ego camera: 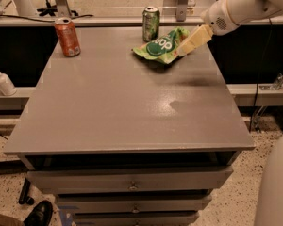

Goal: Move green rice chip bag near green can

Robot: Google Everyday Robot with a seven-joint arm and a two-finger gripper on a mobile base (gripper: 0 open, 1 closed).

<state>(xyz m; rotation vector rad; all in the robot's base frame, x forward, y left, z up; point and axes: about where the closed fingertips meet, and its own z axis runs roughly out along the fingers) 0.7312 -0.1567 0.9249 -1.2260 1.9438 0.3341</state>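
The green rice chip bag (159, 46) lies at the back right of the grey table (108, 107), its right end tilted up. The green can (151, 23) stands upright just behind and left of the bag, a small gap apart. My gripper (189, 42) reaches in from the right on the white arm (236, 8) and is open above the bag's right end.
An orange-red can (67, 36) stands upright at the table's back left. A white bottle (3, 81) stands on a ledge left of the table. Drawers (132, 185) sit under the tabletop. A rail (108, 20) runs behind the table.
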